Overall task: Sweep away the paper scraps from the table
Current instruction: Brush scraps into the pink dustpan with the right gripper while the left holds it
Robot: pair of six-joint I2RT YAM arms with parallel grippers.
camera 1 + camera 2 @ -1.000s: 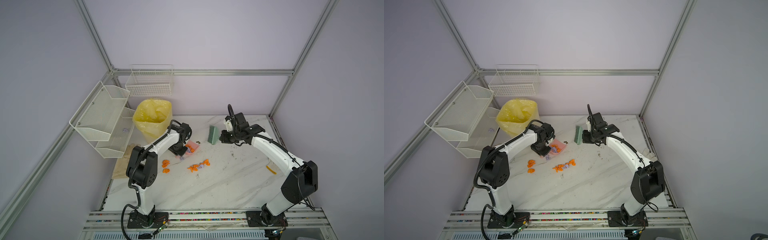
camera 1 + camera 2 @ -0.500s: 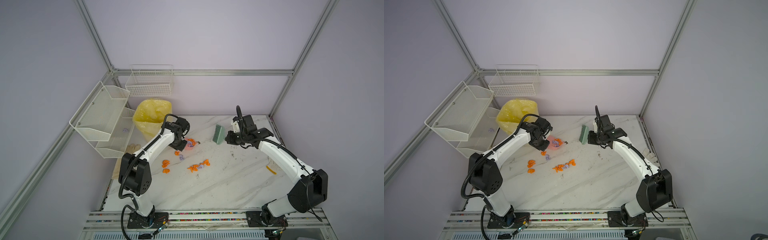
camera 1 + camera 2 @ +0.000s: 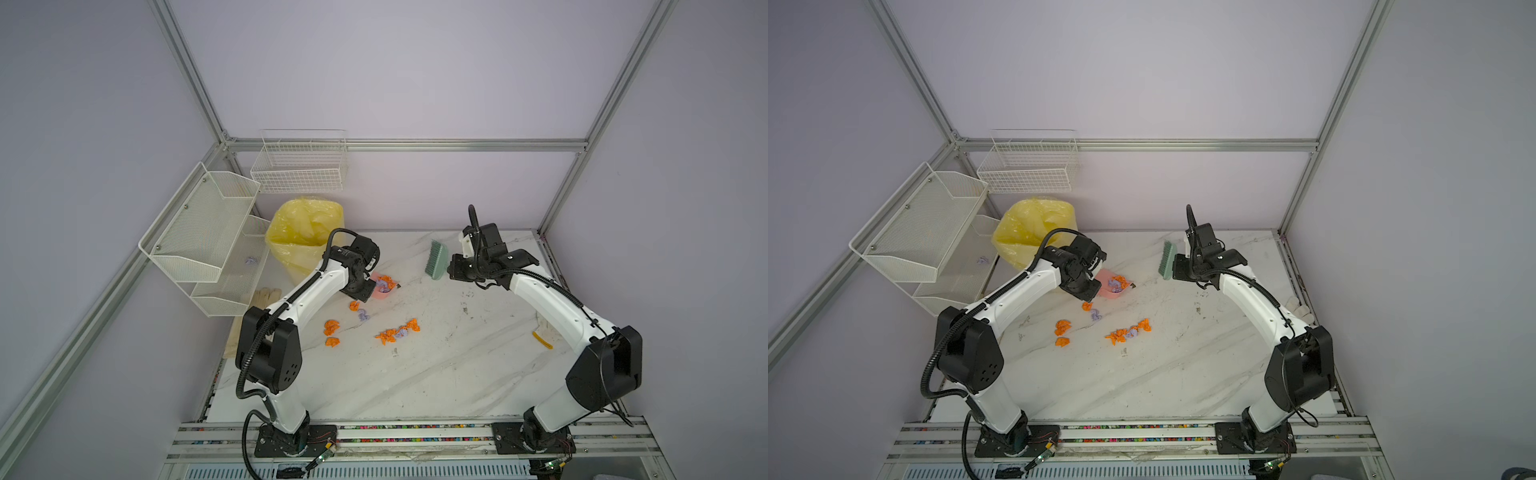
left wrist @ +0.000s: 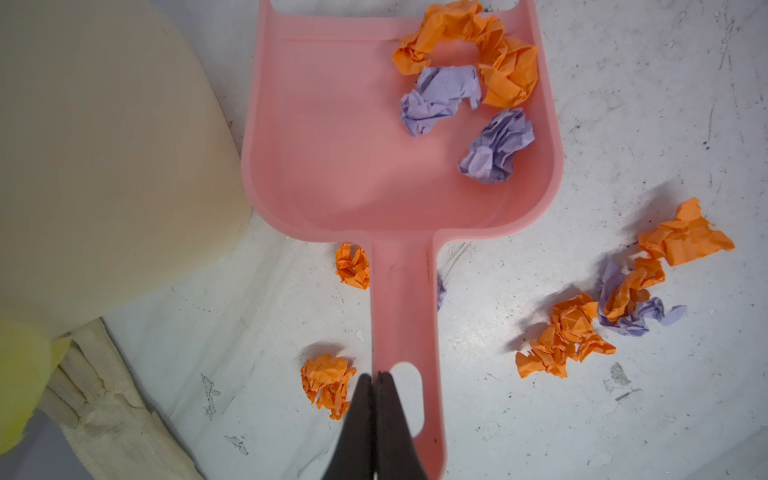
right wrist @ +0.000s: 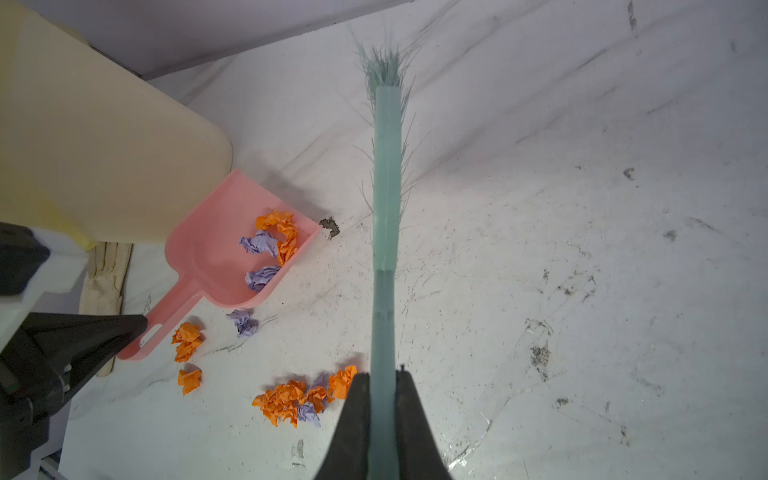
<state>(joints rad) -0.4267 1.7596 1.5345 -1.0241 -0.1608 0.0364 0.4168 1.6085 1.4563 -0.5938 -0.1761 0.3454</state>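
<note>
My left gripper is shut on the handle of a pink dustpan, which hangs a little above the table. Several orange and lilac paper scraps lie in the pan. The pan also shows in both top views. More paper scraps lie loose on the marble in front of it. One orange wad sits beside the handle. My right gripper is shut on the handle of a green brush, held to the right of the pan, bristles off the scraps.
A bin with a yellow bag stands at the back left, close behind the dustpan. White wire racks hang on the left wall. A beige glove lies at the table's left edge. A thin yellow strip lies near the right arm.
My right gripper has carried the brush to the right and slightly back, away from the dustpan. My left arm's elbow has swung left and the pan has shifted slightly with its scraps inside.
</note>
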